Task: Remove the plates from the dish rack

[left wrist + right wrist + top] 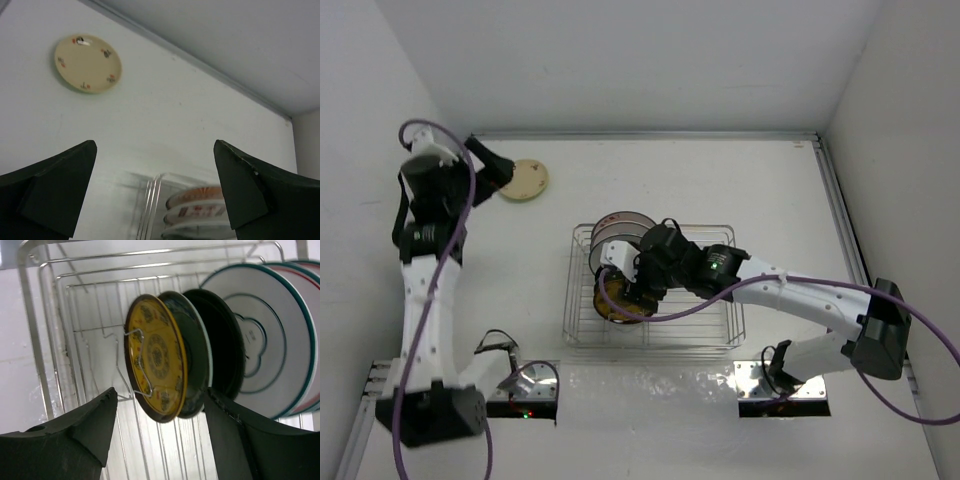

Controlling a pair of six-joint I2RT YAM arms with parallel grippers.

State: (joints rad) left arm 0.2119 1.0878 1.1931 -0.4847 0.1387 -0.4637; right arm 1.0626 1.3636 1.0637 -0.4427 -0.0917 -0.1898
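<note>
Silver wire catches the eye first: the dish rack (pixel 670 335) sits mid-frame on the desk (pixel 720 180), with plates (pixel 615 230) standing on edge in its slots. The right gripper (pixel 160 392) is over the rack's lower-left end, jaws partly open, with the rim of the yellow-patterned plate (pixel 156 372) between them. Whether they touch it, I can't tell. Up in the upper left a tan plate (pixel 525 181) lies flat on the desk, and the left gripper (pixel 155 145) hovers just beside it, spread and holding nothing.

Left arm (pixel 420 290), right arm (pixel 800 295) outstretched — both jaws apart
</note>
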